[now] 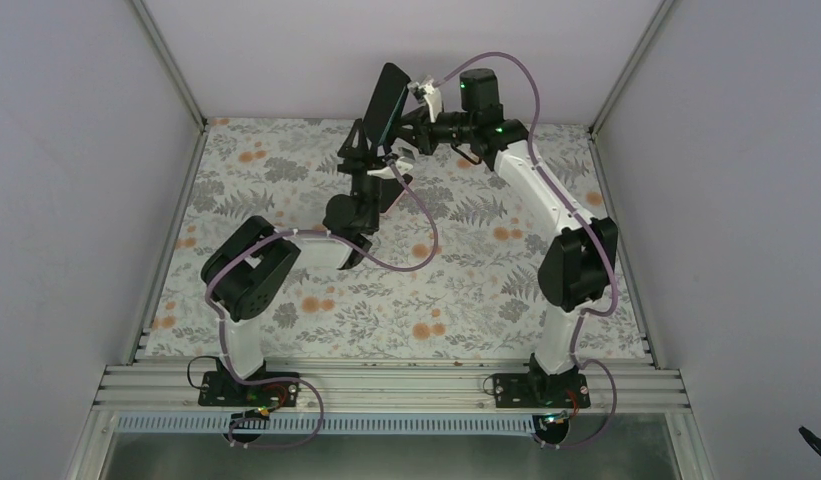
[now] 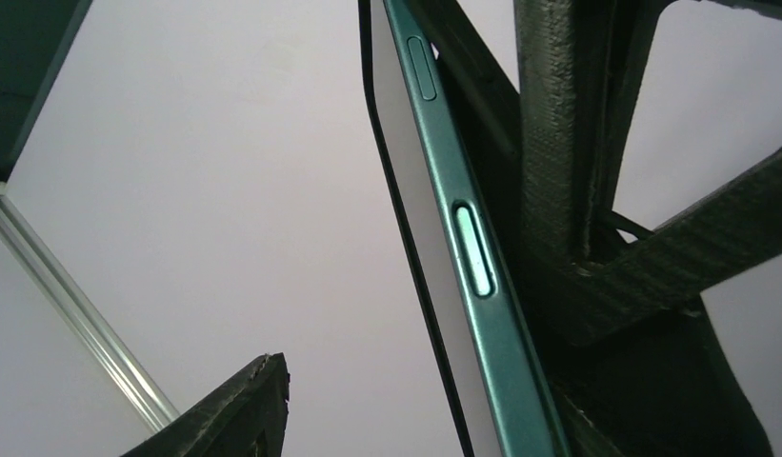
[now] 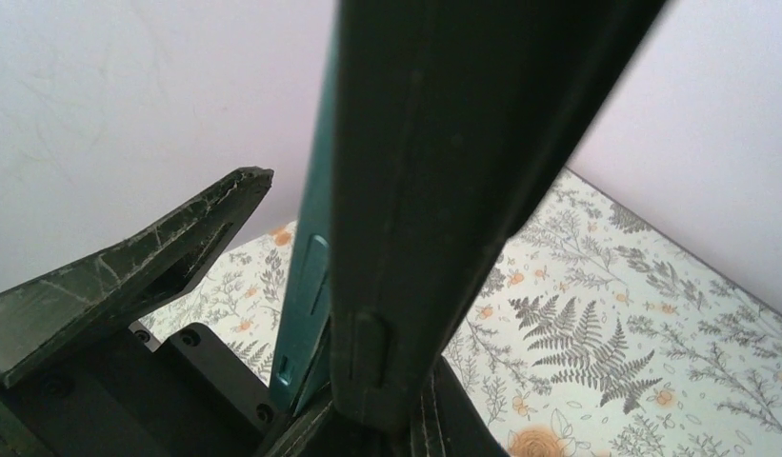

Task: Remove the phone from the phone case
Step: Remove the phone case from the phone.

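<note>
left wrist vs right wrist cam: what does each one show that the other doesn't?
Left wrist only: the glossy front face of the phone, seen edge-on, plus a metal frame rail. Right wrist only: the dark phone case with a moulded button bump, and the floral table cover. Both: the phone's teal edge with a side button, close up against the pale wall.
</note>
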`<state>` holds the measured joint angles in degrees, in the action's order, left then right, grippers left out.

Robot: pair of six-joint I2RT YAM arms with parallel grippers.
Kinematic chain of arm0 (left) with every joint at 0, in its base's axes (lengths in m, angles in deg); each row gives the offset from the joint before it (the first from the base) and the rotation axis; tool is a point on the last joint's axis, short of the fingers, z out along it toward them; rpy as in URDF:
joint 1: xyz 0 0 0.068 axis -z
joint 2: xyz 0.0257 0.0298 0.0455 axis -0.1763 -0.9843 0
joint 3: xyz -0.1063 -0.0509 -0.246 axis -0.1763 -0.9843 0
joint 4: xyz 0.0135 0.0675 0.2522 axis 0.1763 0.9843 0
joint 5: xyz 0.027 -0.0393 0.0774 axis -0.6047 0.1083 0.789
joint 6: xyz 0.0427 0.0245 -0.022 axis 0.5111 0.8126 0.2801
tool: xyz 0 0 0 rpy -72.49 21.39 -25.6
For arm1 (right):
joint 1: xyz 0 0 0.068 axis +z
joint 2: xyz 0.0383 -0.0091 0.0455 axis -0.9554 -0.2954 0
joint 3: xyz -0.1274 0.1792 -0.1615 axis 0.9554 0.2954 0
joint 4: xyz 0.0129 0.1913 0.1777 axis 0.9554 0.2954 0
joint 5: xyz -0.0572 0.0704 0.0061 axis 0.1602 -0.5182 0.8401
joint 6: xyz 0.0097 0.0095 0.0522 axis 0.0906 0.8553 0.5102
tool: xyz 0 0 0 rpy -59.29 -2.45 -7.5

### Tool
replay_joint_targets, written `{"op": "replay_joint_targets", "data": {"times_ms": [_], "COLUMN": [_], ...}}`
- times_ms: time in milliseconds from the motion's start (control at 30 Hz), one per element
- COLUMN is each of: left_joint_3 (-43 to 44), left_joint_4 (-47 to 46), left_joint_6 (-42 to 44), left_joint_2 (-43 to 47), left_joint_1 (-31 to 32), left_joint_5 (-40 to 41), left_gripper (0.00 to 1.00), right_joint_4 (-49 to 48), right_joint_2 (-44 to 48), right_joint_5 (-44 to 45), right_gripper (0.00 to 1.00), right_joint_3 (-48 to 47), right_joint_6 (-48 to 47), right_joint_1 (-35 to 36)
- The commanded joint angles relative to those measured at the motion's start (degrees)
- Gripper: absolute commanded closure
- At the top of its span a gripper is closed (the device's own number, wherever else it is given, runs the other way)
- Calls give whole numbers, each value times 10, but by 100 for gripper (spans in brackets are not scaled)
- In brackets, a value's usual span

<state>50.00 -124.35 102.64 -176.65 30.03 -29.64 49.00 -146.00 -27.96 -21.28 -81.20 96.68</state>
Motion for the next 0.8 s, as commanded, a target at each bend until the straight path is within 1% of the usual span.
{"op": "replay_joint_targets", "data": {"times_ms": [0, 167, 267, 367, 433, 533, 667, 767], "left_joint_3": [47, 52, 67, 71, 70, 69, 68, 73], "left_joint_4": [-184, -173, -173, -171, -171, -171, -163, -166], "left_joint_6": [41, 32, 39, 41, 40, 35, 33, 38], "left_joint_2": [-1, -9, -19, -22, -22, -21, -16, -19], "left_joint_1": [-30, -24, -19, -17, -15, -13, -11, -10], "left_joint_5": [38, 37, 42, 43, 42, 43, 43, 44], "left_gripper": [41, 41, 45, 54, 65, 76, 86, 87], "right_joint_4": [227, 238, 244, 247, 246, 245, 245, 244], "right_joint_2": [-30, -33, -33, -31, -30, -27, -24, -23], "right_joint_5": [-207, -220, -224, -227, -228, -229, -231, -230], "right_gripper": [97, 97, 97, 97, 97, 97, 97, 97], "right_joint_3": [18, 8, 6, 6, 7, 10, 11, 12], "right_joint_6": [-22, -28, -32, -34, -35, -37, -37, -37], "right_joint_1": [31, 32, 32, 32, 31, 32, 32, 32]}}
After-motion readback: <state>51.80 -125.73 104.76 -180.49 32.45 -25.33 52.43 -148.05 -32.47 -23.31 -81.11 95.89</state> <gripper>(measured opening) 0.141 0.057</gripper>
